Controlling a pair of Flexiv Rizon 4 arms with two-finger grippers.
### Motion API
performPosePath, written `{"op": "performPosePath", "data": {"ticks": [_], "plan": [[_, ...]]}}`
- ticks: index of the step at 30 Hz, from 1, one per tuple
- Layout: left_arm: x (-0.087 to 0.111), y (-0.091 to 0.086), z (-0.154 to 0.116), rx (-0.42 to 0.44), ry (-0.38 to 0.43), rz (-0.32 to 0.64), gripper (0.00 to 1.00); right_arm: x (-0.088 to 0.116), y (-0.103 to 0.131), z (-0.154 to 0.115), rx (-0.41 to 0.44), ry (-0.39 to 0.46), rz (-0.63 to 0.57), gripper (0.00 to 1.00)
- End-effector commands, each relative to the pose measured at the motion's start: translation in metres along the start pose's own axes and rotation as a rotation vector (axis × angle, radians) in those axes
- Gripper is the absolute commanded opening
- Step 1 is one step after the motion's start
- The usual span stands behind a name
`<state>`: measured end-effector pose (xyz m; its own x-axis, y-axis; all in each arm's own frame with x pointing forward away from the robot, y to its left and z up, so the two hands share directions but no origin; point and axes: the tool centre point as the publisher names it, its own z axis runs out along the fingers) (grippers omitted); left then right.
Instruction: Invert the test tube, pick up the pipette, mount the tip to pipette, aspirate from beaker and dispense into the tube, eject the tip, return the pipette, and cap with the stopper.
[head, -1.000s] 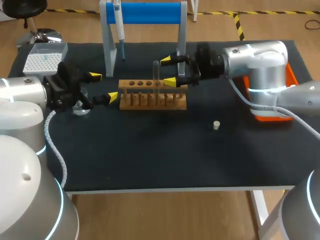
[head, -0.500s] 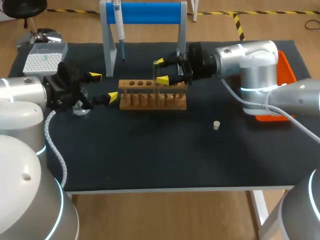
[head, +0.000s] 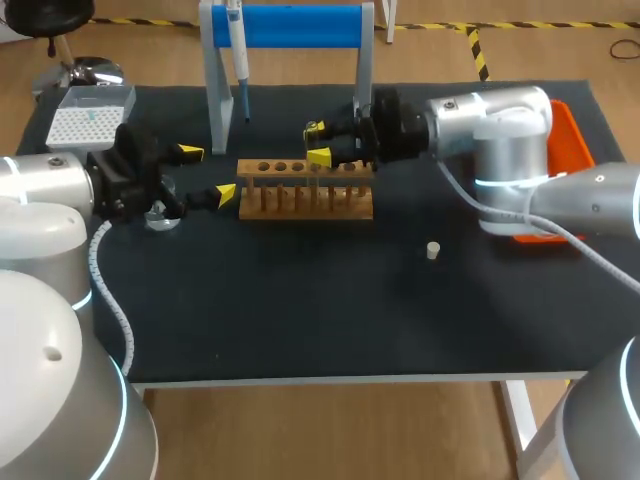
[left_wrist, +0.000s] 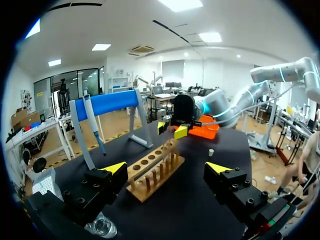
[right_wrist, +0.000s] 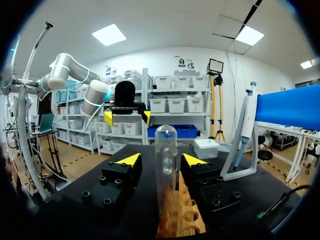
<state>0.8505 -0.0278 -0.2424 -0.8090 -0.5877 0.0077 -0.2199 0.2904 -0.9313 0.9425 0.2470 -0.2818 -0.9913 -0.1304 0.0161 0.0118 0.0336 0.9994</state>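
Observation:
A clear test tube (head: 312, 150) stands closed end up on the wooden rack (head: 305, 192), toward its right end. My right gripper (head: 318, 143) straddles the tube, fingers drawn in close on either side. In the right wrist view the tube (right_wrist: 166, 165) rises between the fingertips of my right gripper (right_wrist: 161, 160) with a narrow gap still showing, so it is open. My left gripper (head: 206, 174) stands wide open at the rack's left end, above the glass beaker (head: 160, 216). The pipette (head: 238, 50) hangs on the blue stand (head: 285, 25). A small stopper (head: 432, 250) lies right of the rack.
A white tip box (head: 88, 115) sits at the far left corner. An orange tray (head: 578, 150) lies under my right arm at the right edge. In the left wrist view the rack (left_wrist: 152, 171) lies ahead of my left gripper (left_wrist: 166, 170).
My right gripper has slid left along the rack onto the test tube and its fingers have narrowed around it. The left arm has not moved.

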Motion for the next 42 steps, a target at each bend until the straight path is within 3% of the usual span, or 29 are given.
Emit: {"op": "performPosePath", "data": {"ticks": [1,15,17,21,42], "plan": [[0.001,0.001,0.001,0.002,-0.003,0.001,1.0,0.002,0.001,0.002,0.0,-0.012,-0.002,0.49],[0.001,0.001,0.001,0.002,-0.003,0.001,1.0,0.001,0.001,0.006,-0.008,-0.024,0.002,0.43],[0.001,0.001,0.001,0.002,-0.003,0.001,1.0,0.001,0.001,0.006,-0.01,-0.026,0.003,0.35],[0.001,0.001,0.001,0.002,-0.003,0.001,1.0,0.001,0.001,0.006,-0.012,-0.029,0.005,0.0],[0.001,0.001,0.001,0.002,-0.003,0.001,1.0,-0.003,0.016,0.004,-0.02,-0.045,0.006,0.0]]}}
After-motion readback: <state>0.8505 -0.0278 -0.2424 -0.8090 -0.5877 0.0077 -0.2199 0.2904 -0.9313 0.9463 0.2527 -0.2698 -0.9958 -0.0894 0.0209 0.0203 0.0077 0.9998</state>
